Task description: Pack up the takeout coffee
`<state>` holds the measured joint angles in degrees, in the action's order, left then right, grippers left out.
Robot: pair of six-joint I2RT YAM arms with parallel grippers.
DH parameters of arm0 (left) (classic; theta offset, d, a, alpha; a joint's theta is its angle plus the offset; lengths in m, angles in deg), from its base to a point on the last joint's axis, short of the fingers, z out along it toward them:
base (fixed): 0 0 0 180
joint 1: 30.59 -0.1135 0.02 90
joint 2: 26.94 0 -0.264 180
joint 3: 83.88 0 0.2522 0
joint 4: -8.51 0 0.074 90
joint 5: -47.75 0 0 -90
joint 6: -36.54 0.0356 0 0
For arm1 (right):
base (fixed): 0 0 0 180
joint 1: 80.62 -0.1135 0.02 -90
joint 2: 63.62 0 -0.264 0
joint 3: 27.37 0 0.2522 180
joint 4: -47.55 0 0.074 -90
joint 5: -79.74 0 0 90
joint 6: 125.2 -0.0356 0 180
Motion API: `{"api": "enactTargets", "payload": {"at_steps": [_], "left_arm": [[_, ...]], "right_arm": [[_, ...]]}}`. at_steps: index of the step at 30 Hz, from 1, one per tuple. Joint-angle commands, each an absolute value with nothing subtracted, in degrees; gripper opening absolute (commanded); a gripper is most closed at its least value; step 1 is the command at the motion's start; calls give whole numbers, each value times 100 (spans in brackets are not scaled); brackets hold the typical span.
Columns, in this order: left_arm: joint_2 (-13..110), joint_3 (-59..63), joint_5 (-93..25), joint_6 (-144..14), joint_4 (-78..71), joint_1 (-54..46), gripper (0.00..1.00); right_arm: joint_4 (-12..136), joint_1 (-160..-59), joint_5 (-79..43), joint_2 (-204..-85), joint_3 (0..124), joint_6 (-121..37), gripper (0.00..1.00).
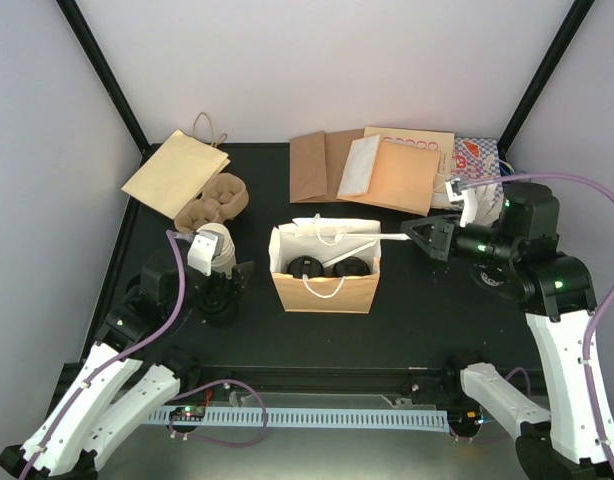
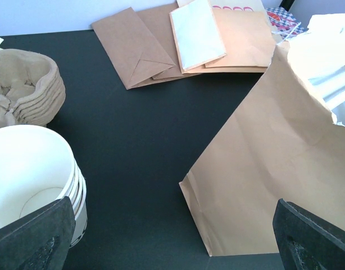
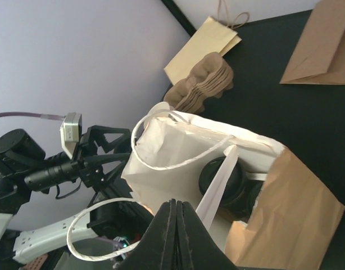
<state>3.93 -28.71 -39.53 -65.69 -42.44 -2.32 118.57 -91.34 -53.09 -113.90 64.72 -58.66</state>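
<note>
Packing stage, late. The takeout coffee (image 1: 307,267), two black-lidded cups, stands side by side inside the open paper bag (image 1: 325,292) at the centre of the table, but loading is not yet complete. The right gripper (image 1: 412,236), at 3 o'clock of the bag, is closed tight on a white wrapped straw that runs to the bag's mouth. The left gripper (image 2: 172,247), at 9 o'clock, is spread fully and holds nothing, above a stack of lidless cups (image 2: 32,169) and near the pulp carriers (image 2: 21,84) at 10 o'clock. The next move probably calls for lowering the straw in and letting go without tipping the bag. Among the flat bags (image 1: 382,165) at 12 to 1 o'clock, one has red print and another a red and blue pattern; neither is legible.
</note>
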Motion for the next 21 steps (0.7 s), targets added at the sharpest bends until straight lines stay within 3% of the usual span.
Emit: {"api": "enactTargets", "payload": {"at_steps": [1,10,11,14,16,21], "left_arm": [[452,-2881,-3905,-6590,-4120,-212,99],[411,-2891,-3915,-6591,-4118,-211,99],[414,-2892,-3915,-6588,-4111,-211,99],[429,-2890,-3893,-6588,-4111,-212,99],[437,-2895,-3871,-6589,-4107,-216,99],[433,-2929,-3764,-6539,-4048,-216,99]], "right_arm": [[11251,-9574,-5366,-11555,6418,-6111,5],[10839,-10409,-4675,-12293,6549,-6131,6],[10884,-10409,-4600,-12381,6621,-6075,15],[11210,-10414,-4237,-12623,6953,-5774,59],[11506,-10408,-3734,-12712,7188,-5640,77],[11665,-10403,-2375,-12493,7268,-5443,85]]}}
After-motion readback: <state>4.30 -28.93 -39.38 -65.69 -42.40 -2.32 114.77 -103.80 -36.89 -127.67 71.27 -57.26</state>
